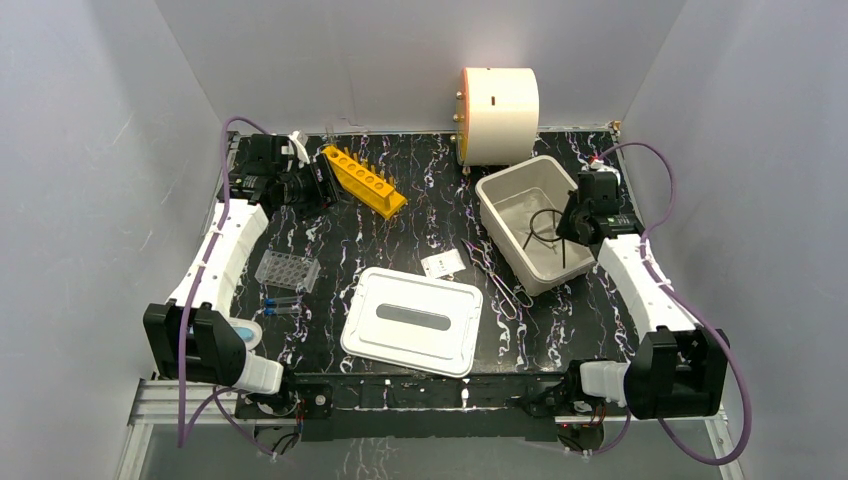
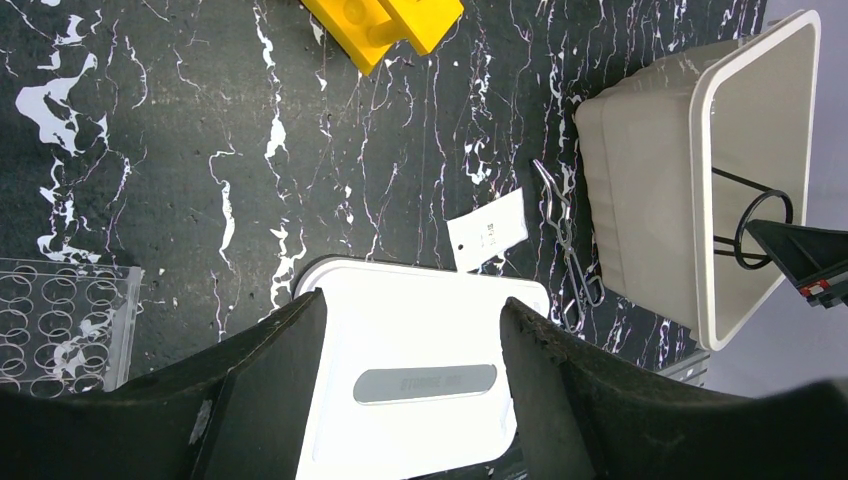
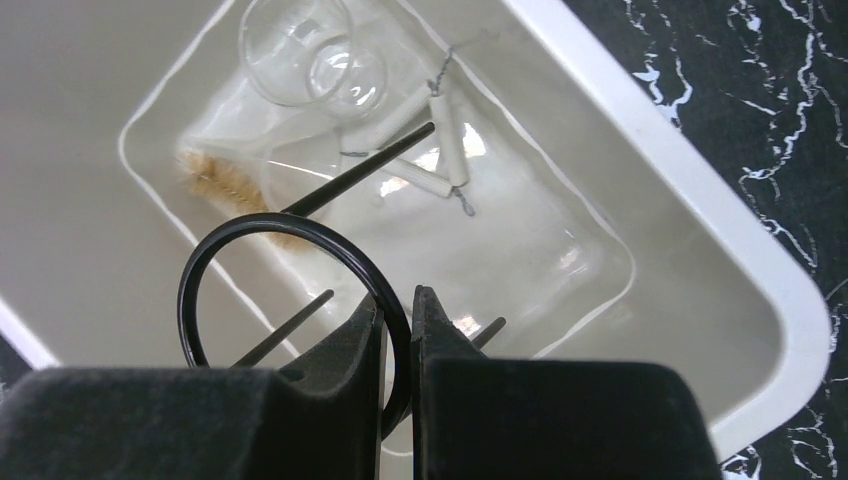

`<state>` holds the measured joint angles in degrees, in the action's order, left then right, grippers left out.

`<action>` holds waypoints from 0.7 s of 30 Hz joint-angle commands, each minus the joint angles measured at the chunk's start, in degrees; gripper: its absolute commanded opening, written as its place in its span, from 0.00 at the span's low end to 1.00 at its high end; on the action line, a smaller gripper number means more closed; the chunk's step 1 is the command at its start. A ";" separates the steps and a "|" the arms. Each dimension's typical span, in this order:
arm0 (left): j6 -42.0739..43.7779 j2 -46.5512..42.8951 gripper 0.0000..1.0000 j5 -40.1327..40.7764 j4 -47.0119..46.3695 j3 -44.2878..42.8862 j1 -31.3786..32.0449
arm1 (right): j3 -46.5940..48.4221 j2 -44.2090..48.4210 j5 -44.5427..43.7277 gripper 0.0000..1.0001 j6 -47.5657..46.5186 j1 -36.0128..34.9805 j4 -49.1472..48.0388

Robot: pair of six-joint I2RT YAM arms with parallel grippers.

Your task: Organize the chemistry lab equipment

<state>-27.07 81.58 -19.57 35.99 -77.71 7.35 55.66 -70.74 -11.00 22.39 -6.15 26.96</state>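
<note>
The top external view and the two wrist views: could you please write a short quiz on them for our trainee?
1. True or false: the right fingers are shut on the black ring stand above the white tub.
2. Where is the orange tube rack? A) inside the tub; B) on the table, in front of the left fingers; C) on the flat lid.
3. Which metal item lies on the table between the lid and the tub?

Key: 1 true; 2 B; 3 the wire tongs.
</note>
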 commanded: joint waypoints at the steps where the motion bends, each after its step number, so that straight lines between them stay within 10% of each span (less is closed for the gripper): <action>1: 0.31 -0.28 0.63 -1.28 0.35 -0.19 0.20 | 0.74 0.29 -0.18 0.00 -2.39 2.03 -2.57; 21: -0.27 0.33 0.63 -1.62 0.49 -0.34 0.20 | -5.03 -3.15 6.37 0.05 -4.46 3.07 -7.26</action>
<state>-27.24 82.11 -19.73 36.01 -77.71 7.33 52.31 -73.52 -4.38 18.68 -3.20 23.70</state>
